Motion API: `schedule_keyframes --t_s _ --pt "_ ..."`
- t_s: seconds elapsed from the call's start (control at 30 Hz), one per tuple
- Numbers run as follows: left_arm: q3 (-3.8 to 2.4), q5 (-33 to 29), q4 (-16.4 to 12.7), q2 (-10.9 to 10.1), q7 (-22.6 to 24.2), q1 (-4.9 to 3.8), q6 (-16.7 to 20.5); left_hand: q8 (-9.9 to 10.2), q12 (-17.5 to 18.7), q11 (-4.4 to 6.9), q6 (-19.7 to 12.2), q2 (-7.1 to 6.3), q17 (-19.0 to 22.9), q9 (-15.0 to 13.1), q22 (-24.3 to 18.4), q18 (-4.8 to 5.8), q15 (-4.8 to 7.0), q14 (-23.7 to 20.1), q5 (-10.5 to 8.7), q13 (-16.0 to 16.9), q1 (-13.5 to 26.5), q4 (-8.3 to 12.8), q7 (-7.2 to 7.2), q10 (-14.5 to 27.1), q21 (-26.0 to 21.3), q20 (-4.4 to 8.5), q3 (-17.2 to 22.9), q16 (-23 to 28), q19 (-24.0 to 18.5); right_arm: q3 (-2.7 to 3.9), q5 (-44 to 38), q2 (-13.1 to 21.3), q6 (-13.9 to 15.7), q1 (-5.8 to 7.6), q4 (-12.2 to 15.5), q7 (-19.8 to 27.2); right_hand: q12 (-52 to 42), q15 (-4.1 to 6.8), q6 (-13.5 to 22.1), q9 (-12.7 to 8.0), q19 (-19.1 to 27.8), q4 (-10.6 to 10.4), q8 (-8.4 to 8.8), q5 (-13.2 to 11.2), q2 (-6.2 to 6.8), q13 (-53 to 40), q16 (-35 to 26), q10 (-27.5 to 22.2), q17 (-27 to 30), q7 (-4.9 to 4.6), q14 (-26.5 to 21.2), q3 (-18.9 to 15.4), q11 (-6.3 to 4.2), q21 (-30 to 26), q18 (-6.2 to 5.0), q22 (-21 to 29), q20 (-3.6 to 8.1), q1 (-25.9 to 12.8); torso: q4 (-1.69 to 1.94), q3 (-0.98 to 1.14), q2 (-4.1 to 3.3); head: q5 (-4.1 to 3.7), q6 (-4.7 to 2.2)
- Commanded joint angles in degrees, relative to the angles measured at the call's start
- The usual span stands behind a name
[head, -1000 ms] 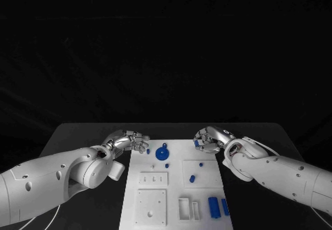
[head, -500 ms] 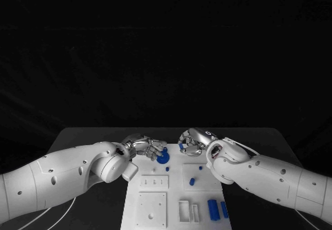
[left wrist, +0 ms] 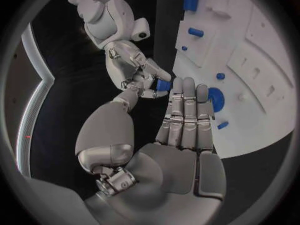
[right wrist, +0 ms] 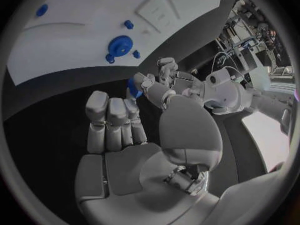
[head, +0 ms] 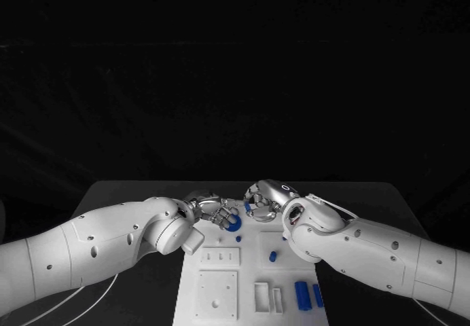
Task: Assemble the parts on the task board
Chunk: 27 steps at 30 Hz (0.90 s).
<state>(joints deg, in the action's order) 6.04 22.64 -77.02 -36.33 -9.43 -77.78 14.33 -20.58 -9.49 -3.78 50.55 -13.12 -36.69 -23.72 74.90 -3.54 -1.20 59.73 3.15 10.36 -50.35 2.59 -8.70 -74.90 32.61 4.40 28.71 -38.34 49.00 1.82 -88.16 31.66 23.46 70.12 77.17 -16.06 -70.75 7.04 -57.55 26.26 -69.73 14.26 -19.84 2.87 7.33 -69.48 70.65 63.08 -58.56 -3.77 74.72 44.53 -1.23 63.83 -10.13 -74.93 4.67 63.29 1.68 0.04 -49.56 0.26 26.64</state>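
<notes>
Head view: right hand (head: 264, 201) pinches blue part (left wrist: 162, 86) (left hand (head: 217, 210) beside).

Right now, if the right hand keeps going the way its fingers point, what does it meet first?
Most likely the left hand: the right hand, pinching a small blue part, points at its fingers. Depth is hard to judge, though.

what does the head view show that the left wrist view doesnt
Head view alone: the left forearm. Left wrist view alone: the left hand's open palm with fingers extended and nothing in it, and the small blue part pinched in the right hand. Both share: the round blue disc on the board and the two hands close together above the board's far end.
</notes>
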Motion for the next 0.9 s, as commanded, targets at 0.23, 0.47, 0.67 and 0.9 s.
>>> schedule_keyframes --t_s 0.23,0.47,0.67,0.9 --pt "0.02 2.2 0.3 0.8 -1.3 -0.05 1.6 0.3 0.5 0.02 -0.3 0.17 0.1 0.1 1.2 -0.04 -0.08 -0.4 -0.31 0.2 -0.2 -0.9 0.11 0.6 0.4 0.02 0.2 -0.2 -0.7 -0.01 -1.2 -0.3 -0.8 -0.26 1.4 -0.9 -0.2 0.28 -1.8 1.9 -0.2 0.2 -0.84 0.0 0.13 0.0 -0.4 0.4 0.0 -1.39 0.0 0.5 0.07 0.2 -4.87 -0.6 0.24 -0.3 -0.05 -0.02 -0.03 0.39 0.21" --pt "0.29 2.6 0.3 1.4 -1.2 -0.04 1.3 0.4 0.8 -0.15 -0.5 0.47 0.3 0.1 1.1 0.02 -0.28 -0.9 -0.32 0.3 -0.4 -1.2 0.04 1.0 0.4 -0.16 0.0 -0.1 -1.2 -0.02 -1.2 -0.5 -1.0 -0.29 1.5 -1.1 -0.2 0.28 -1.8 1.9 -0.3 0.2 -0.84 0.0 0.15 0.0 -0.4 0.5 0.0 -1.39 0.0 0.6 0.06 0.2 -4.87 -0.6 0.24 -0.4 -0.02 -0.13 -0.05 0.55 0.29" --pt "0.31 2.3 0.2 1.4 -1.0 -0.04 1.2 0.2 0.9 -0.21 -0.1 1.39 0.4 0.0 1.2 0.00 -0.36 -1.0 -0.32 0.5 -1.0 -1.0 0.17 1.1 0.5 -0.27 -0.2 -0.1 -1.5 -0.10 -1.3 -1.1 -1.1 -0.29 1.3 -1.4 -0.2 0.28 -1.8 1.9 -0.3 0.2 -0.84 0.0 0.19 -0.1 -0.4 0.5 0.0 -1.39 0.1 0.7 0.06 0.2 -4.87 -0.6 0.23 -0.4 -0.09 -0.08 -0.06 0.68 0.36" --pt "0.32 1.8 -0.2 1.4 -0.3 -0.04 1.4 0.0 0.9 -0.18 0.1 2.38 0.5 -0.1 1.1 -0.05 -0.37 -1.1 -0.32 0.7 -1.5 -0.7 0.29 1.0 0.6 -0.30 -0.8 -0.3 -1.6 -0.26 -1.3 -1.5 -1.6 -0.29 1.3 -1.4 -0.2 0.28 -1.9 1.9 -0.3 0.3 -0.83 0.0 0.22 0.0 -0.4 0.5 0.0 -1.39 0.1 0.8 0.06 0.2 -4.87 -0.6 0.23 -0.4 -0.02 -0.11 -0.06 0.64 0.39"
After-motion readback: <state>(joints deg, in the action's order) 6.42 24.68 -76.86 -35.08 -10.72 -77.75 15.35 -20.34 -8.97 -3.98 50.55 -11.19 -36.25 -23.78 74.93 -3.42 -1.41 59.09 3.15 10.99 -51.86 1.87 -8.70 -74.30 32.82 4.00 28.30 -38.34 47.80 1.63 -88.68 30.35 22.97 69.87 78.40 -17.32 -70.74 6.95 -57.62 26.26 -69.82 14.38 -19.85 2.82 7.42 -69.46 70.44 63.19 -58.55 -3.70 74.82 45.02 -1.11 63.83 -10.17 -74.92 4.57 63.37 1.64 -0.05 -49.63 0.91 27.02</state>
